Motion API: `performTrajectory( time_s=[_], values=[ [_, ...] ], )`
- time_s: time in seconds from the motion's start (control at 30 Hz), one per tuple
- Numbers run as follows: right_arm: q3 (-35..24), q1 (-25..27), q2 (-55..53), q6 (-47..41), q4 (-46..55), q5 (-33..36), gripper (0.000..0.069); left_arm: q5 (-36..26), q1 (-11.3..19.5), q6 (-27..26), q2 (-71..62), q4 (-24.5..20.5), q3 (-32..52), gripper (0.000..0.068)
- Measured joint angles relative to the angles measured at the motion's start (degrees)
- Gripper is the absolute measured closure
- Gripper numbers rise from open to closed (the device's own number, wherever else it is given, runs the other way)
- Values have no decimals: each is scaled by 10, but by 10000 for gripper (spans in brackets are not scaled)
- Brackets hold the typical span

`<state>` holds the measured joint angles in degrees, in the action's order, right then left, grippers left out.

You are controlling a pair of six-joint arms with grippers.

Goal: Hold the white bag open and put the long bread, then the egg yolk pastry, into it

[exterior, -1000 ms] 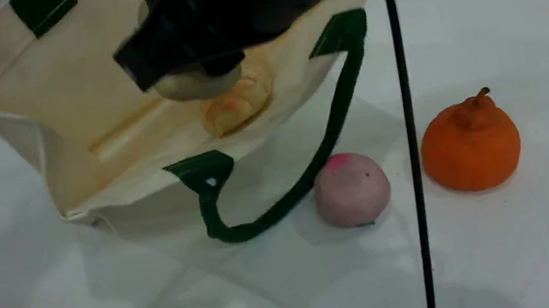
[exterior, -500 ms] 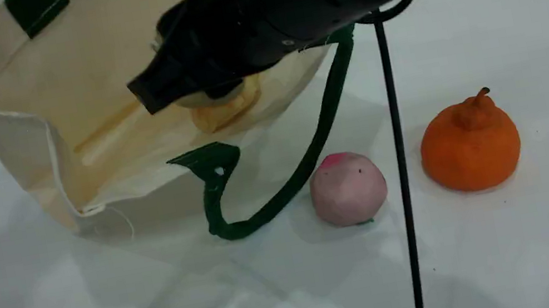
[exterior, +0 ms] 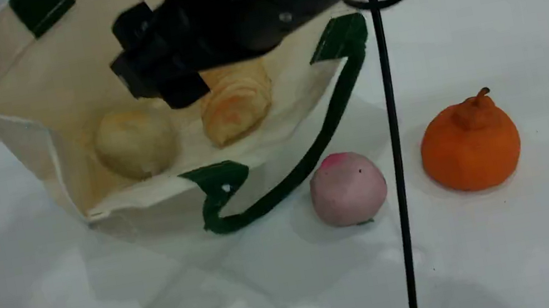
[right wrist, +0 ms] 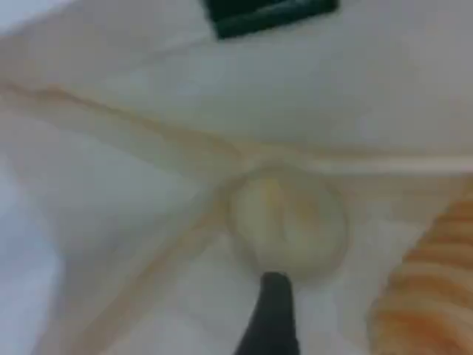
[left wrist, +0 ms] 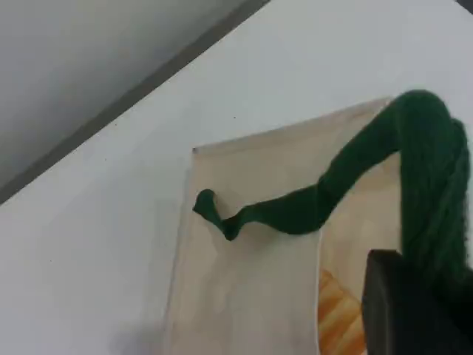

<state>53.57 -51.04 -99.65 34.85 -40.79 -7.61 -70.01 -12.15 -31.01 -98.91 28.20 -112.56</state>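
Both foods lie inside the white bag (exterior: 70, 83) — the long bread (exterior: 237, 101) near its right wall, the egg yolk pastry (exterior: 135, 142) beside it, toward the bag's left corner. The right gripper (exterior: 155, 68) hangs above them, jaws wide, holding nothing. The left gripper (left wrist: 414, 310) is clamped on the bag's green handle (left wrist: 429, 170). All 2 placements look done — only withdrawal seems left.

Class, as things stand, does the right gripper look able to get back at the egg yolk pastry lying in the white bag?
Probably yes. The right gripper hangs open inside the white bag, whose mouth gapes. The egg yolk pastry lies uncovered just below it, beside the long bread.
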Motion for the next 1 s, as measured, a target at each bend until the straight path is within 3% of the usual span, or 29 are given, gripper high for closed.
performTrajectory(
  time_s=[0.37, 0.57, 0.77, 1.0],
  values=[
    [-1, 2, 164, 27, 8, 123, 123, 1, 0, 0, 0, -7, 0, 602],
    [-1, 21, 257, 55, 8, 100, 123, 0, 0, 0, 0, -7, 0, 602],
    [1, 105, 297, 54, 1, 23, 123, 0, 0, 0, 0, 15, 0, 602],
    [1, 241, 295, 53, -13, 39, 123, 0, 0, 0, 0, 22, 0, 602]
  ],
)
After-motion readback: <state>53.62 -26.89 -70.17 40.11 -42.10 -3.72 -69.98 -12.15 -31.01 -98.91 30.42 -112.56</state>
